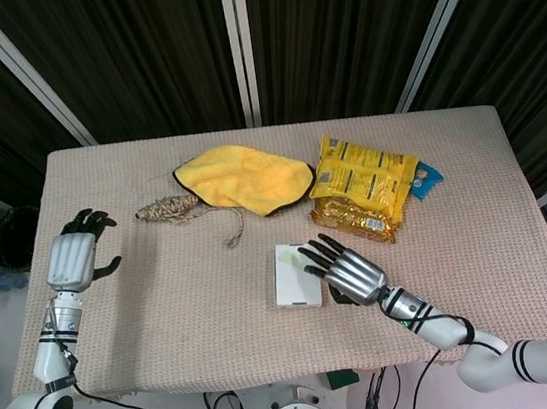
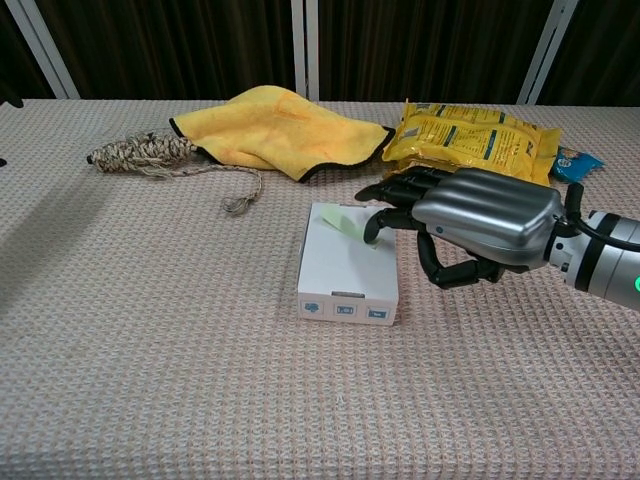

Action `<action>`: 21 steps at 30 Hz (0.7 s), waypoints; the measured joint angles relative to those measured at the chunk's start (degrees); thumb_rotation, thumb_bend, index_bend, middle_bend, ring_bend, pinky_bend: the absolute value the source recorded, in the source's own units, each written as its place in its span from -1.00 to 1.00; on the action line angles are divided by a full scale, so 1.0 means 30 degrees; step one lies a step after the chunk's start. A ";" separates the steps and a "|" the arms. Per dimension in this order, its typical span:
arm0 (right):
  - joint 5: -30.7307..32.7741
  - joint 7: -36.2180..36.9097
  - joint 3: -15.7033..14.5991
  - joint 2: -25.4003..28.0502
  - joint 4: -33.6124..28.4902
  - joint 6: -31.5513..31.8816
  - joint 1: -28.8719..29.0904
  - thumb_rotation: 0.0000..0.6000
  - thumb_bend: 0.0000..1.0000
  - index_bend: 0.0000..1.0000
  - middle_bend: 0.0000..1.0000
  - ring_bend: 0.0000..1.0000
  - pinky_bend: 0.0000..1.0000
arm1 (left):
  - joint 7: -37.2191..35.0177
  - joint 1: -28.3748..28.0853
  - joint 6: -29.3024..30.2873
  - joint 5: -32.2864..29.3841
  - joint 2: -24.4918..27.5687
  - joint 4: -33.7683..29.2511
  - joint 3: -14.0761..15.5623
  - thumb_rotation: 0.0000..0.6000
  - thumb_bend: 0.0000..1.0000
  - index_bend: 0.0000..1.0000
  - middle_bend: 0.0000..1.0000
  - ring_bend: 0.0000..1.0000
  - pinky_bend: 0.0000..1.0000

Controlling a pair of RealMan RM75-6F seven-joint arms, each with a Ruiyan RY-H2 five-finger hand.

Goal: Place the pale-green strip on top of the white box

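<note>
Right hand (image 2: 470, 225) pinches the strip (image 2: 345, 222) flat onto the box (image 2: 345, 270) near its far edge, ready to let go; left hand (image 1: 72, 259) hovers, fingers apart.

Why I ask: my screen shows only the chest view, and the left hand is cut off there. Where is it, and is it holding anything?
Observer: In the head view the left hand is raised over the left edge of the table, with its fingers apart and nothing in them.
Operator: Is anything lying close to it?
Observer: The nearest thing is the rope bundle, well apart from it, towards the far side.
Operator: Seen from above, how much of the white box does the right hand cover?
Observer: The right hand overlaps only the right edge of the white box. The pale-green strip shows near the box's far edge.
</note>
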 measured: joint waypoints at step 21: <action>0.0050 -0.0056 -0.0231 0.0346 -0.0224 0.0124 -0.0222 0.09 0.95 -0.46 -1.00 -1.00 -1.00 | 0.0232 -0.0078 -0.0145 -0.0027 -0.0138 0.0024 0.0032 1.00 -0.68 -0.32 -0.54 -0.71 -0.39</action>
